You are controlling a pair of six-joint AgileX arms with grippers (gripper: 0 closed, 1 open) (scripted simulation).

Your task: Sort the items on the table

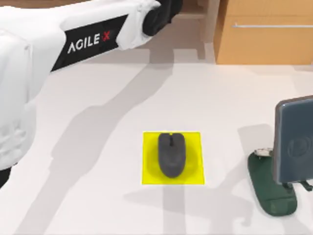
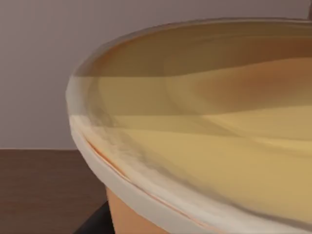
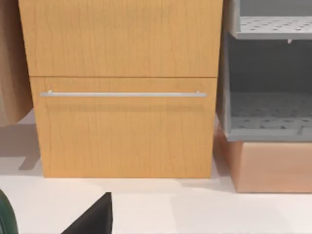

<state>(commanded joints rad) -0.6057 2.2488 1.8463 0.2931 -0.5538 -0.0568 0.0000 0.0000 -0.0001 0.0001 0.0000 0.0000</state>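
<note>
Top view shows the computer mouse (image 1: pixel 171 154), a dark grey oval with a faint centre line and wheel at its far end, lying in the middle of the flat yellow square (image 1: pixel 149 172) near the centre of the white table (image 1: pixel 98 196). At the table's right edge the phone (image 1: pixel 292 142), a slate-grey flat rectangle with rounded corners and a faint round mark on its face, stands nearly upright on the dark green stand (image 1: pixel 266 188); its right side is cut off by the frame, and a small pale piece sits where the stand meets it. My left arm (image 1: pixel 93 34) reaches from the left side across the far edge of the table toward the wooden cabinet (image 1: pixel 264 44), and its wrist end runs out of the frame at the top, so its gripper is hidden there. In the left wrist view the orange drink cup (image 2: pixel 131 214) sits very close to the camera: a pale cream lid (image 2: pixel 204 122) with raised concentric rings over an orange wall, of which just a strip is seen, and a dark shape beside it that I cannot identify; whether the left claw holds the cup I cannot tell. The right wrist view faces the cabinet front with its metal handle (image 3: pixel 122 94), a grey shelf unit (image 3: pixel 263 131) beside it, and a dark wedge at the lower edge that may be part of the right gripper; how its fingers stand I cannot tell.
</note>
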